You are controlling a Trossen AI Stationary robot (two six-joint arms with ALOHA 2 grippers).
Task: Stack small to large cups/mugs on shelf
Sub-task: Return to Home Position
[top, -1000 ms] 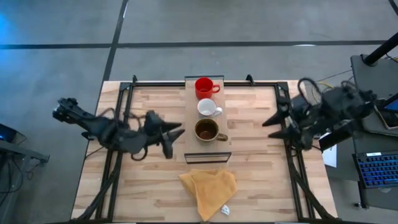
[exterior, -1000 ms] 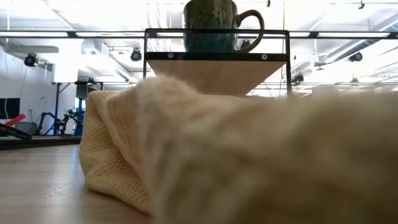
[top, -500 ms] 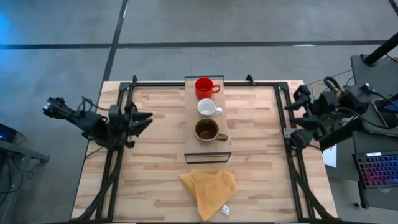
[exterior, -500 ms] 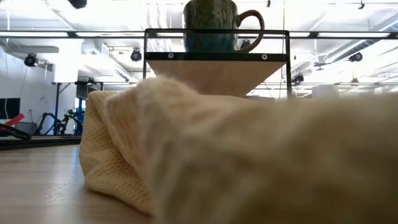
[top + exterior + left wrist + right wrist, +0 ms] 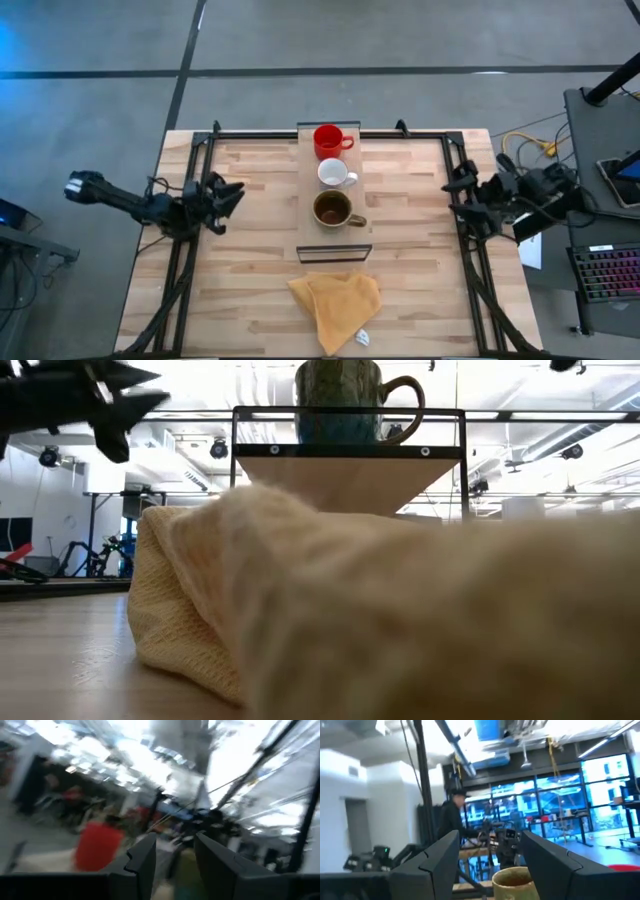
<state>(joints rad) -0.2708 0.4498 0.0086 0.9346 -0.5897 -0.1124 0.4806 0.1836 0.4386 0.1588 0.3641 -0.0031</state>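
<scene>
- In a row along the shelf (image 5: 335, 238): red mug (image 5: 327, 140), white mug (image 5: 333, 173), brown mug (image 5: 332, 208).
- At the table's (image 5: 250, 285) left edge, fingers apart, empty: left gripper (image 5: 228, 193).
- At the right edge, likewise spread and empty: right gripper (image 5: 455, 195).
- Near the brown mug's end: yellow cloth (image 5: 337, 305).

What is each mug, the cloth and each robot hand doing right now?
red mug: upright, far end of shelf
white mug: upright, shelf's middle
brown mug: upright, shelf's near end
yellow cloth: crumpled on the table
left gripper: open, empty, at table's left edge
right gripper: open, empty, at table's right edge
</scene>
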